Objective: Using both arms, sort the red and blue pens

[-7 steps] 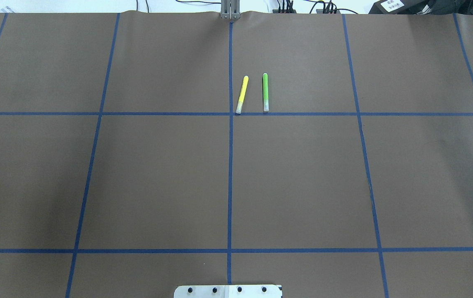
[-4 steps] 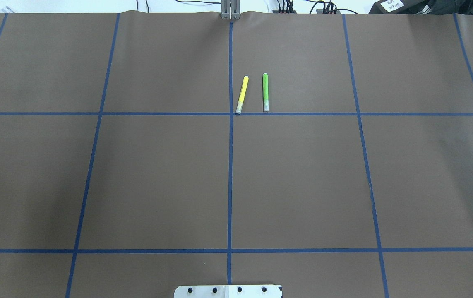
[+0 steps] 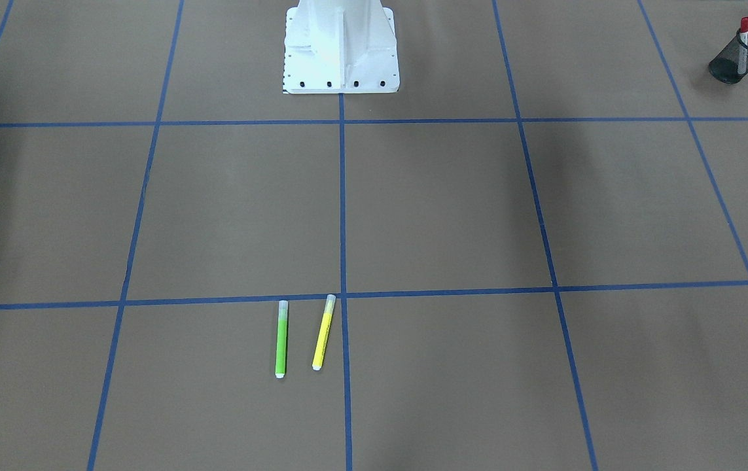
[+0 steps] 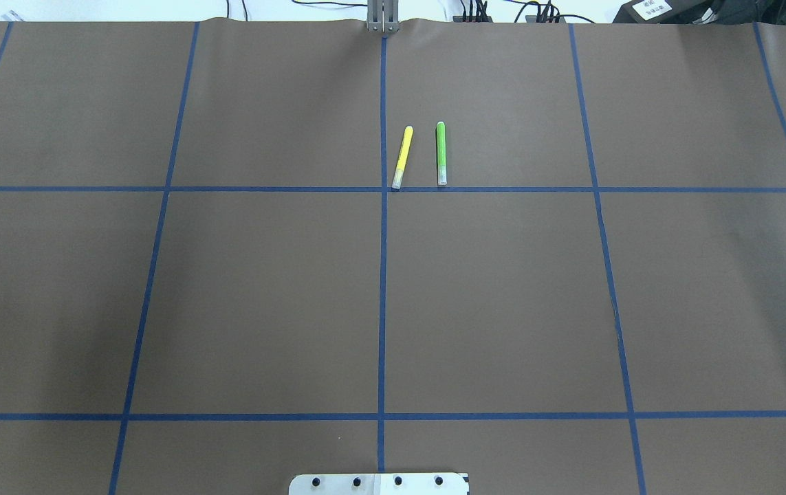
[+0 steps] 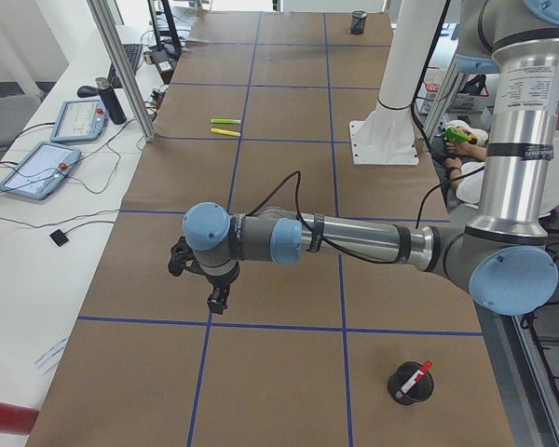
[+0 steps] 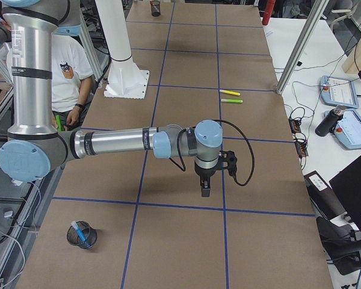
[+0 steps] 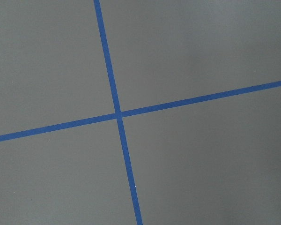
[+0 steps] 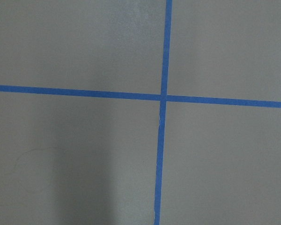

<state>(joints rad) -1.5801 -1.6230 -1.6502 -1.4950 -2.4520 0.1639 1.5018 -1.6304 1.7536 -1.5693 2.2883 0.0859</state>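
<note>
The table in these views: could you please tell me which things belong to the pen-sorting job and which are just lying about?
Belong to the job: red pen, standing in a black mesh cup; blue pen in a second mesh cup; left arm; right arm.

Just lying about: green marker and yellow marker, side by side, not touching.

L marker (image 4: 403, 157) beside R marker (image 4: 441, 152), far mid-table (image 4: 503, 103); pen (image 5: 419, 372) in L-end cup (image 5: 419, 392); 2nd pen (image 6: 77, 228) in R-end cup (image 6: 89, 239)
</note>
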